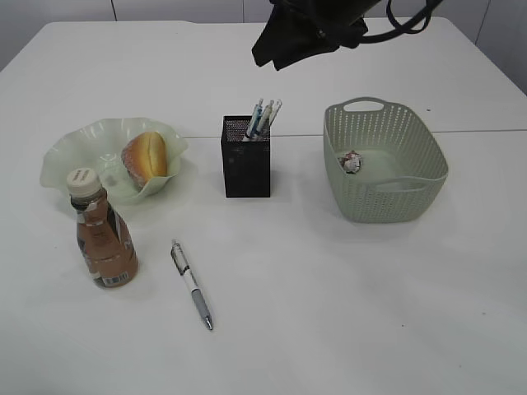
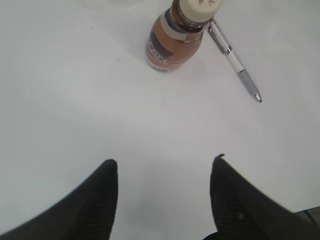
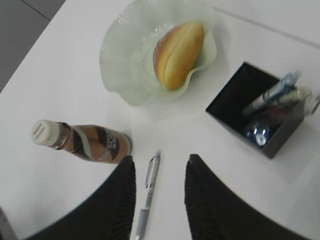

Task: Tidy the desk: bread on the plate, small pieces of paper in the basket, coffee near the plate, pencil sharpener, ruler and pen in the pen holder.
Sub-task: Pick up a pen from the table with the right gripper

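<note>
The bread [image 1: 146,156] lies on the wavy pale green plate [image 1: 70,152]. The coffee bottle [image 1: 101,239] stands upright just in front of the plate. A silver pen [image 1: 192,284] lies loose on the table right of the bottle. My right gripper [image 3: 160,159] hangs open and empty high above the table; only its dark arm [image 1: 313,29] shows at the top of the exterior view. My left gripper [image 2: 165,161] is open and empty over bare table, short of the bottle [image 2: 175,40] and pen [image 2: 235,62]. A crumpled paper piece [image 1: 352,161] lies in the basket [image 1: 412,193]. I cannot make out the ruler or the pencil sharpener.
The black mesh pen holder [image 1: 246,160] stands between plate and basket with several pens sticking out; a blue rounded thing [image 3: 257,134] lies at its bottom. The white table's seam [image 1: 478,132] runs behind the basket.
</note>
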